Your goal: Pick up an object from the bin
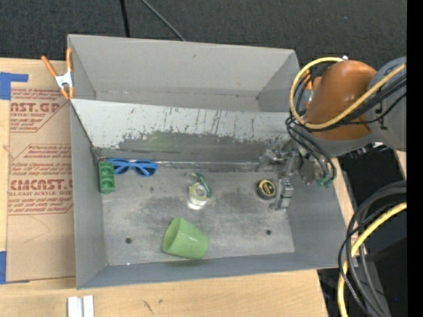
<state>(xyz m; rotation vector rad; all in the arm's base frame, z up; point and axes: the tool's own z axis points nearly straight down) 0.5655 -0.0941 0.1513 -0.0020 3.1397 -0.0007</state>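
A: Cam view. Where's the gripper?
B: The gripper (285,193) is down at the right end of the bin (198,71), close to the floor and near the right wall. The arm comes in from the right, w/ an orange cover (340,98) and yellow and black cables (301,88) above it.
A: Open or closed? Holding anything?
B: Can't tell. The tip is a dark metal clutter from this angle, so I can't read how wide it stands or whether it has hold of anything.
A: Nearest thing?
B: A small round ring (266,189), dark w/ a yellowish rim. It lies on the floor just left of the gripper, right of centre. Whether they touch, can't tell.
A: The rest?
B: All well apart from the gripper. A small clear cap (197,194) w/ a bit of green sits mid-floor. A light green cup (185,238) lies on its side near the front wall, left of centre. Blue sunglasses (135,168) lie at the back left where floor meets wall, and a green ribbed block (106,177) is just beside them in the left corner.
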